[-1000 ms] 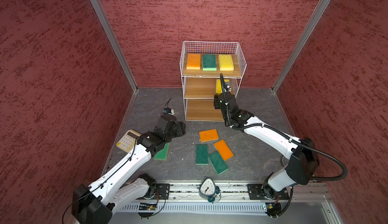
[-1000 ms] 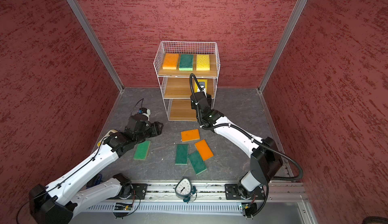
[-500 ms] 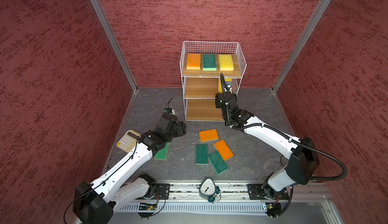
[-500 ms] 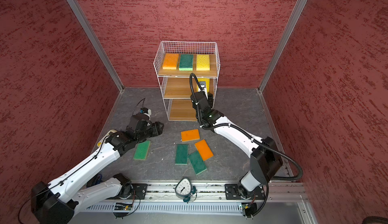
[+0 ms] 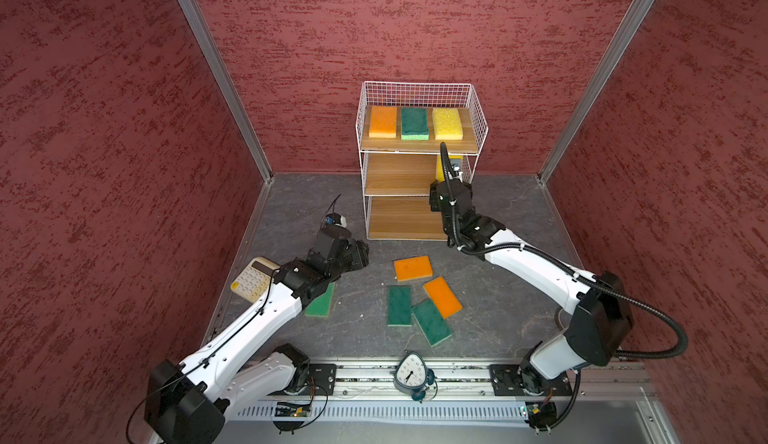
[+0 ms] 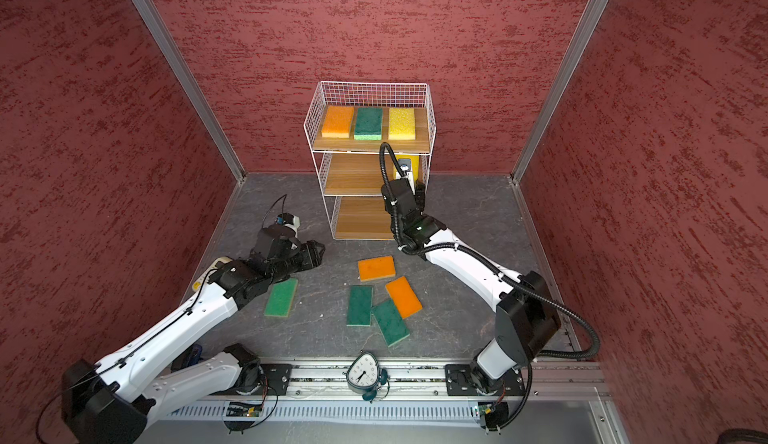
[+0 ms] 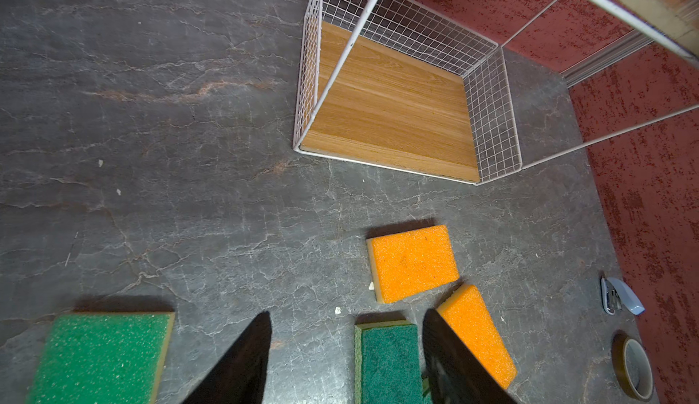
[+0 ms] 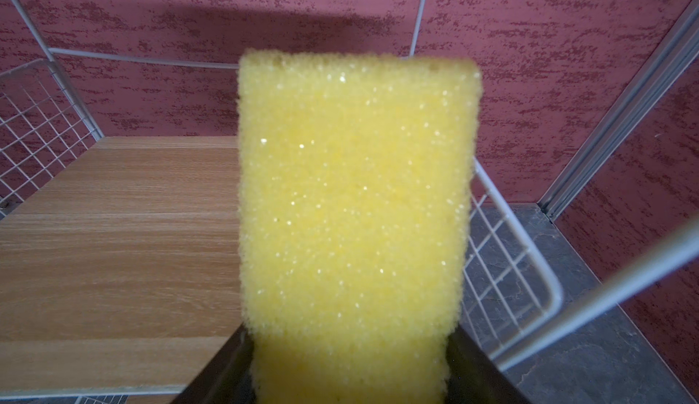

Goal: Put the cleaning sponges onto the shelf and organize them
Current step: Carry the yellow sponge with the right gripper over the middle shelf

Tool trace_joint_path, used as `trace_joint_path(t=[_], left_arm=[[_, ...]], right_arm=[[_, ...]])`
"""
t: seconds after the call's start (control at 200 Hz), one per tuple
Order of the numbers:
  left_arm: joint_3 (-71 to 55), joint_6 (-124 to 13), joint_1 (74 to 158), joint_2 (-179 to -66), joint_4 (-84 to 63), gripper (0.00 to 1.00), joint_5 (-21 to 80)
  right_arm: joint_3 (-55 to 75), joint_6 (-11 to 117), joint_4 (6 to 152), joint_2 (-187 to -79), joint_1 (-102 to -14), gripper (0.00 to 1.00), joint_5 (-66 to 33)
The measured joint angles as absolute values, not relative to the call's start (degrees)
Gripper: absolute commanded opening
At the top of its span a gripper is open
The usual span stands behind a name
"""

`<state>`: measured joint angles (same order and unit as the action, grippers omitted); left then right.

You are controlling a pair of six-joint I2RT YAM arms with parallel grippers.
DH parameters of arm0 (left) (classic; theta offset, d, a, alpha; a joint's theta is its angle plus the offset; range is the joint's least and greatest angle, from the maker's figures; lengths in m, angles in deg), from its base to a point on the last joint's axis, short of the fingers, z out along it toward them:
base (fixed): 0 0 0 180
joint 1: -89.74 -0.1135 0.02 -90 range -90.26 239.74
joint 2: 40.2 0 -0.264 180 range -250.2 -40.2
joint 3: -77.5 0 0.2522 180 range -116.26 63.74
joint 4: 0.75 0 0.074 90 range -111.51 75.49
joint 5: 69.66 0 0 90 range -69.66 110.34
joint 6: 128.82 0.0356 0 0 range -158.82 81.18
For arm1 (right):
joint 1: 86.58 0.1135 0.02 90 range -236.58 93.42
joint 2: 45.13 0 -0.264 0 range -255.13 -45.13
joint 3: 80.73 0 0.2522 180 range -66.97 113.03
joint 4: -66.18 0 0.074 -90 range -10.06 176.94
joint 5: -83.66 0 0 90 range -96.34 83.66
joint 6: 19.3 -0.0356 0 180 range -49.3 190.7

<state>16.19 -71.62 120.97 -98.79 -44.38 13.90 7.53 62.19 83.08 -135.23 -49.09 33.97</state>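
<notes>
The shelf (image 5: 399, 173) (image 6: 357, 173) stands at the back, and its top tier carries an orange (image 5: 383, 121), a green (image 5: 414, 123) and a yellow sponge (image 5: 447, 123). My right gripper (image 8: 350, 368) has its fingers around another yellow sponge (image 8: 355, 201) (image 5: 439, 169), held over the right side of the middle board. My left gripper (image 7: 346, 319) (image 5: 360, 254) hangs open above the floor. A light-green sponge (image 7: 102, 356) lies to one side of it, a dark green sponge (image 7: 389, 360) below its jaws. Two orange sponges (image 5: 413, 268) (image 5: 442, 296) and two green ones (image 5: 399, 305) (image 5: 431, 322) lie mid-floor.
A cream calculator (image 5: 253, 281) lies at the left wall beside my left arm. A small clock (image 5: 411, 375) stands on the front rail. A tape roll (image 7: 635, 368) and a small blue-grey stapler (image 7: 620, 296) sit near the right wall. Red walls enclose three sides.
My right gripper has pushed the yellow sponge a little further into the middle tier. My left gripper has drifted slightly right, toward the sponges on the floor.
</notes>
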Motion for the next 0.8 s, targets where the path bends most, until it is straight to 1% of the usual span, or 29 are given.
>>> trace_joint_path(t=[0.16, 0.341, 0.486, 0.802], left_arm=[[16.19, -72.01, 120.97, -98.85, -44.05, 0.64, 13.92], [16.19, -72.12, 120.97, -99.16, -44.03, 0.63, 13.94], [16.19, -72.47, 120.97, -99.16, -44.03, 0.64, 13.97], [16.19, -72.69, 120.97, -99.01, -44.05, 0.63, 13.94]], right_arm=[[7.53, 62.21, 83.06, -135.23, -49.55, 0.67, 33.97], [7.53, 62.27, 82.93, -135.26, -49.96, 0.75, 33.95], [7.53, 62.25, 82.93, -135.26, -50.01, 0.79, 33.95], [7.53, 62.36, 83.01, -135.26, -50.05, 0.82, 33.93]])
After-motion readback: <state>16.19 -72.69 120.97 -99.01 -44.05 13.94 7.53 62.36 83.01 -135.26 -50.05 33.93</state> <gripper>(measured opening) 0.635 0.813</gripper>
